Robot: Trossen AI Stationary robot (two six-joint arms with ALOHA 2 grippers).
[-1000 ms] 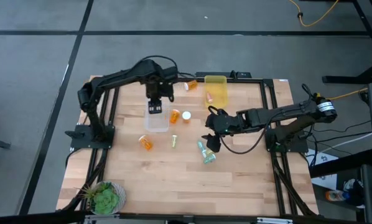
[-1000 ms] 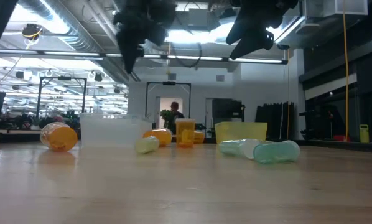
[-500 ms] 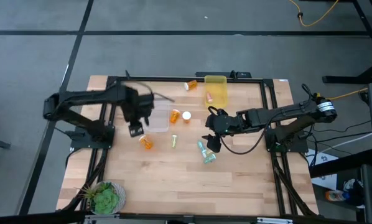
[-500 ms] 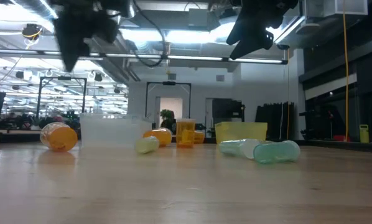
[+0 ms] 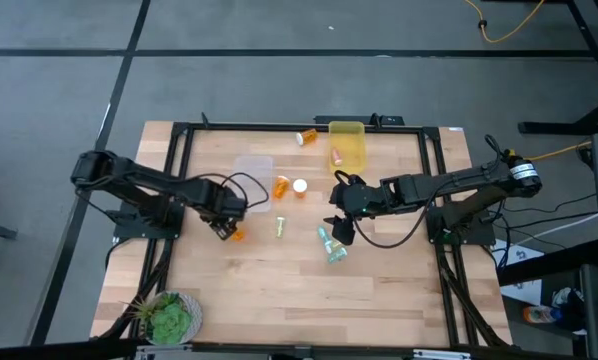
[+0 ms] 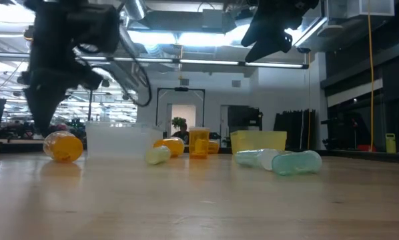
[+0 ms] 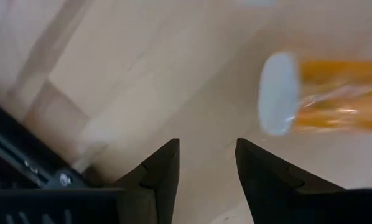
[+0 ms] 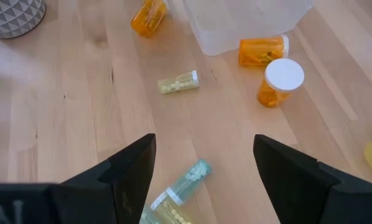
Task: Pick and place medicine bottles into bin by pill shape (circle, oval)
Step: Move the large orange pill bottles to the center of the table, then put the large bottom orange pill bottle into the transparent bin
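My left gripper (image 7: 206,148) (image 5: 222,226) points down, open, close above the wood, just left of an orange medicine bottle (image 7: 326,93) (image 5: 237,232) that lies on its side, white cap toward the gripper. Nothing is between the fingers. My right gripper (image 8: 204,146) (image 5: 341,228) hangs open above the table's middle, over two teal bottles and a yellowish-green one (image 5: 330,246) lying together. A yellowish slim bottle (image 5: 278,228) lies between the two grippers. A clear bin (image 5: 252,178) and a yellow bin (image 5: 347,145) stand at the far side.
An orange bottle (image 5: 281,187) lies beside an upright white-capped one (image 5: 300,186), right of the clear bin. One more orange bottle (image 5: 306,136) lies near the far edge. A bottle (image 5: 335,155) shows inside the yellow bin. A potted plant (image 5: 169,318) stands at the near left corner.
My left gripper has swung from above the clear bin toward the table's left and near edges and come down low, rolling as it went, to stand beside the lying orange bottle. The bottles and bins have stayed where they were.
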